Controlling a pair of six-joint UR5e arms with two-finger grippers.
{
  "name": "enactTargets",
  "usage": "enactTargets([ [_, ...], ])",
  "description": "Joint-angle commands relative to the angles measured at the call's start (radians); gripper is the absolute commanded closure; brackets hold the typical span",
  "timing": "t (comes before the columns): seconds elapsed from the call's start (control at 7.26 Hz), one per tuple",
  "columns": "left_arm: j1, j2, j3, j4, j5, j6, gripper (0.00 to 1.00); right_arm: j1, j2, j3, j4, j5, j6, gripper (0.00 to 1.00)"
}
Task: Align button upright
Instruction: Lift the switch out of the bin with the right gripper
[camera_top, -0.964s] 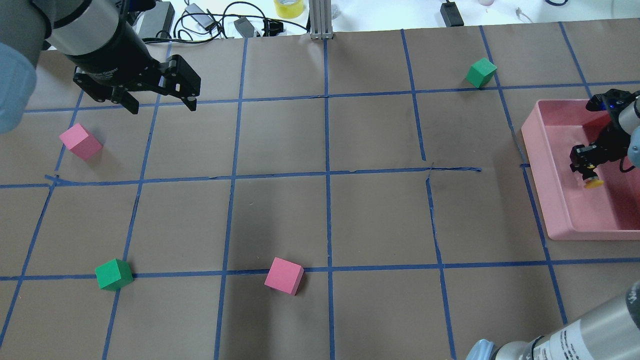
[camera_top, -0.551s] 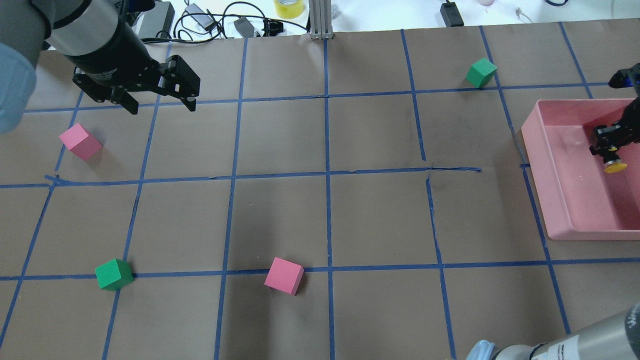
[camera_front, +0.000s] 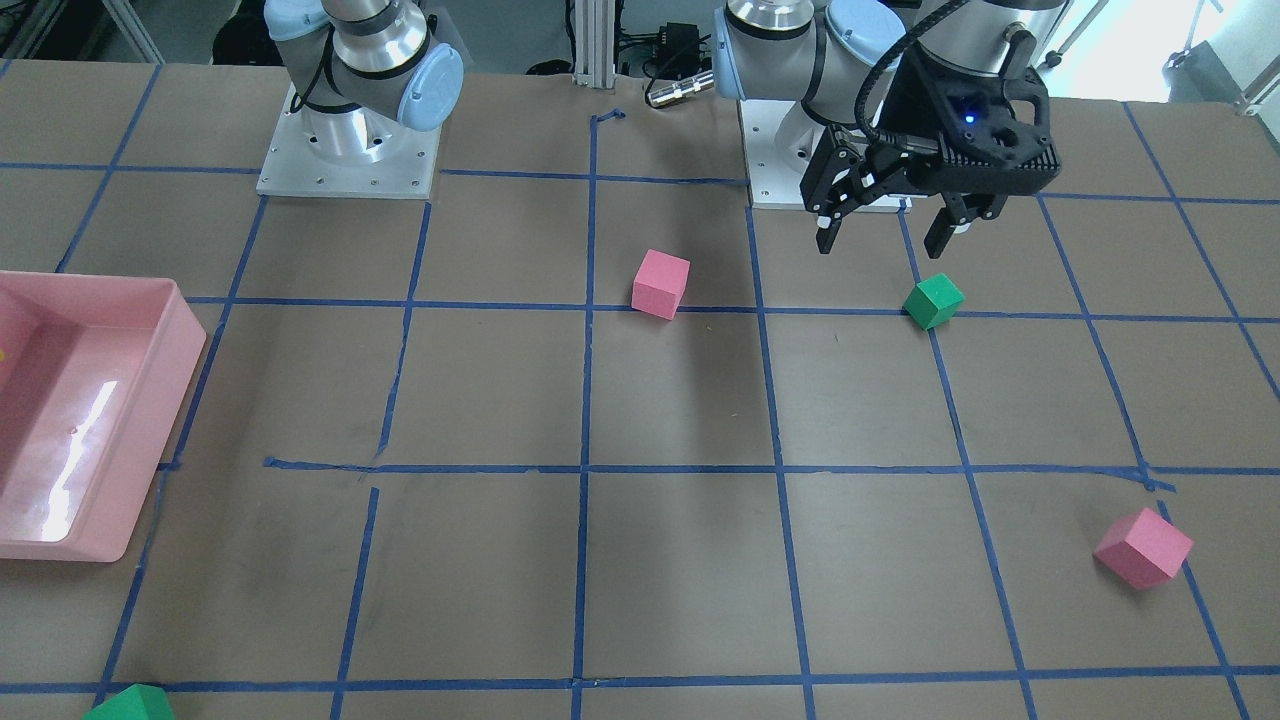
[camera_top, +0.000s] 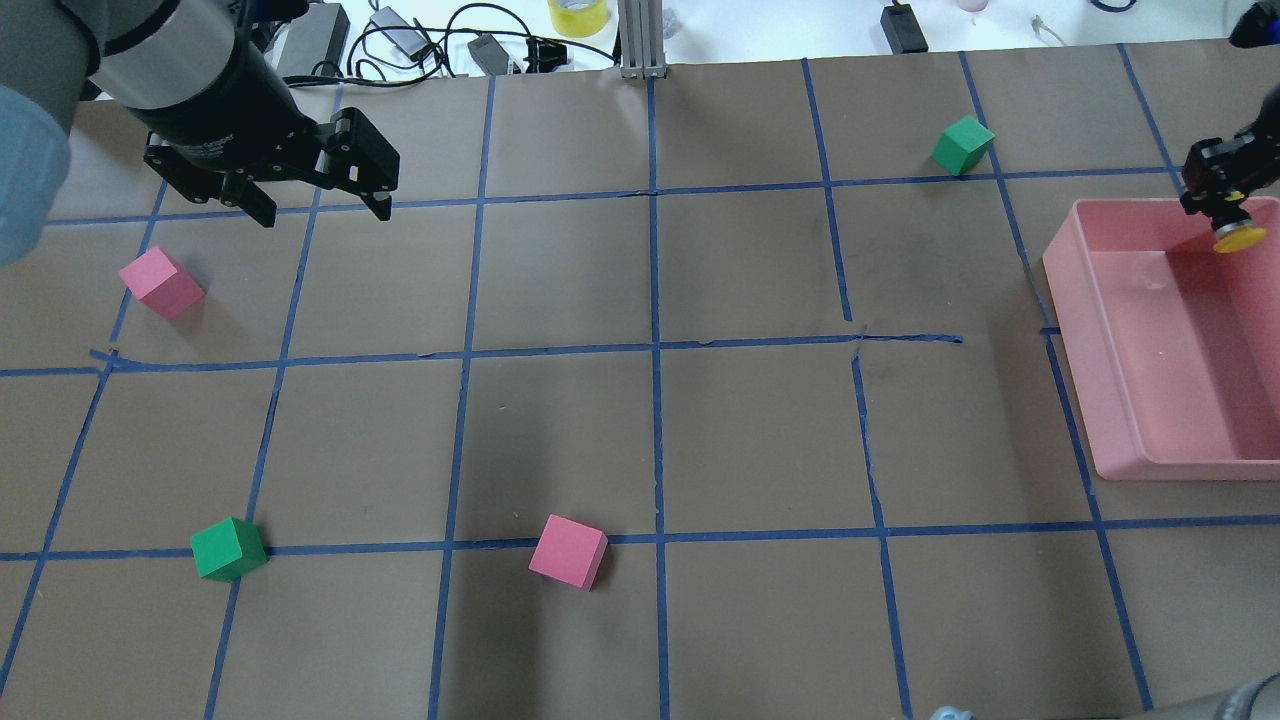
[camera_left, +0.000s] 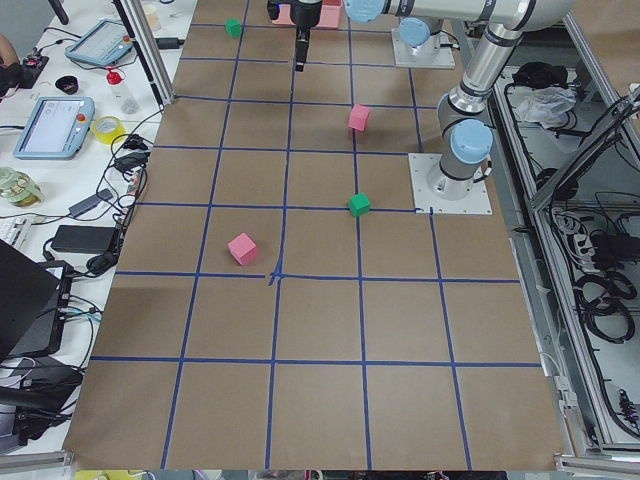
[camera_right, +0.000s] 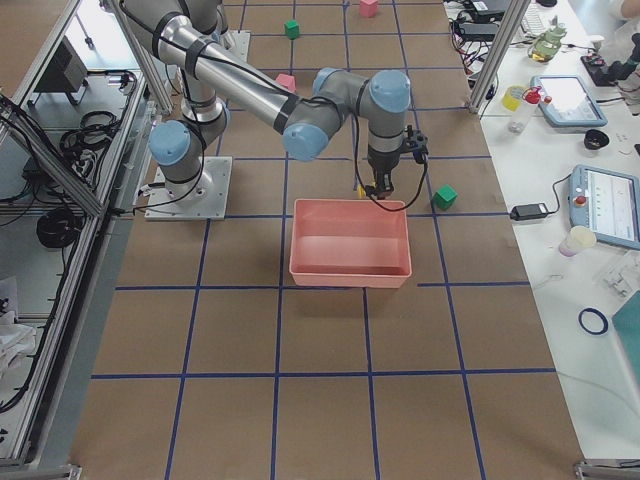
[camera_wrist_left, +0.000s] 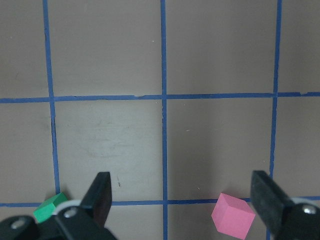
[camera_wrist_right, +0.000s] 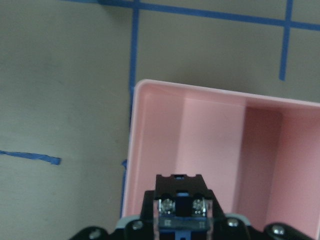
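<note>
My right gripper (camera_top: 1222, 185) is shut on the button, a small black body with a round yellow cap (camera_top: 1238, 237). It holds the button in the air over the far rim of the pink tray (camera_top: 1085, 330). In the right wrist view the button's black and grey body (camera_wrist_right: 179, 206) sits between the fingers, above the tray (camera_wrist_right: 210, 125). The exterior right view shows the gripper (camera_right: 377, 186) with the yellow cap (camera_right: 360, 190) at the tray's far edge. My left gripper (camera_top: 325, 212) is open and empty, hovering at the far left; it also shows open in the front view (camera_front: 882, 245).
Two pink cubes (camera_top: 160, 283) (camera_top: 568, 551) and two green cubes (camera_top: 228, 548) (camera_top: 962, 144) lie spread on the brown paper. The left wrist view shows a pink cube (camera_wrist_left: 232, 220) and a green cube (camera_wrist_left: 49, 210) below. Cables and boxes lie beyond the far edge.
My right gripper has carried the button up out of the tray's inside and toward its far rim. The left arm has barely moved.
</note>
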Motion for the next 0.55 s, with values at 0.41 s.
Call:
enactTargets([
  [0.41,-0.001,0.002,-0.002,0.000,0.004,0.003,0.00,0.497,0.055,-0.005,-0.050,0.038,0.609,1.00],
])
